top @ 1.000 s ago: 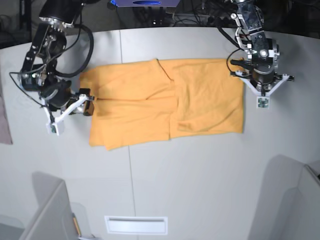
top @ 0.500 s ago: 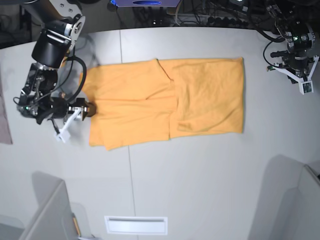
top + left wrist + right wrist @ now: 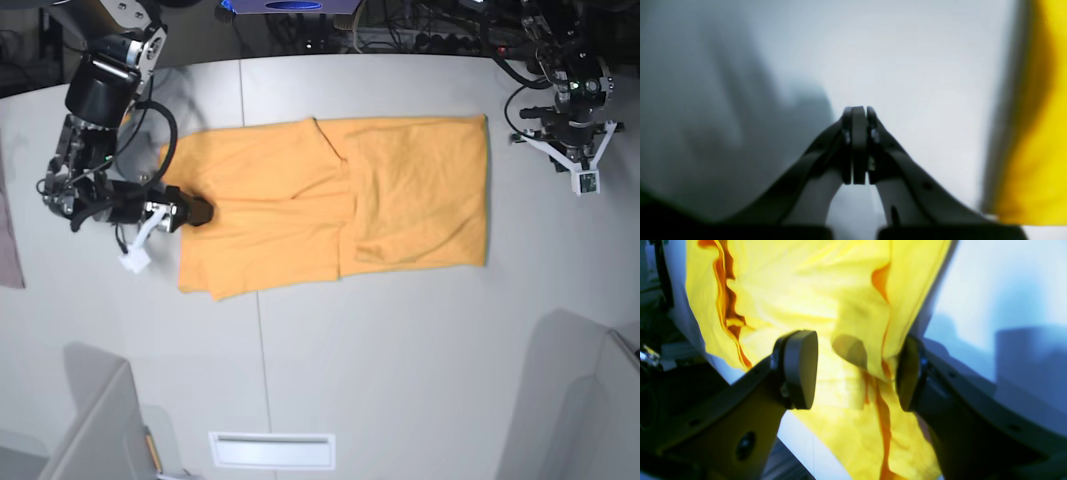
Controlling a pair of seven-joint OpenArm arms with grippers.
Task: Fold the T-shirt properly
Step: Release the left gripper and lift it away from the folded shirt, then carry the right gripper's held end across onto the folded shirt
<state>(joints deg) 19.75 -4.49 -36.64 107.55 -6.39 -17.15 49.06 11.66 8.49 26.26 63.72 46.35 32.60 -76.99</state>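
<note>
The light-orange T-shirt [image 3: 330,195] lies folded and flat on the grey table [image 3: 400,330], plain side up. My right gripper [image 3: 192,213] is at the shirt's left edge. In the right wrist view it [image 3: 857,370] stands open, with a raised fold of the T-shirt [image 3: 853,306] between its pads [image 3: 800,366]. My left gripper [image 3: 577,158] hovers off the shirt's top right corner, apart from the cloth. In the left wrist view it [image 3: 858,113] is shut on nothing, and a strip of the T-shirt [image 3: 1040,133] shows at the right.
A pinkish cloth [image 3: 10,240] lies at the table's left edge. Grey panels stand at the near left [image 3: 100,420] and near right [image 3: 580,400]. A white slotted plate [image 3: 272,450] sits near the front edge. Cables run along the far edge.
My right gripper has moved right onto the shirt's left edge. My left gripper has pulled away from the shirt's right edge toward the far right corner.
</note>
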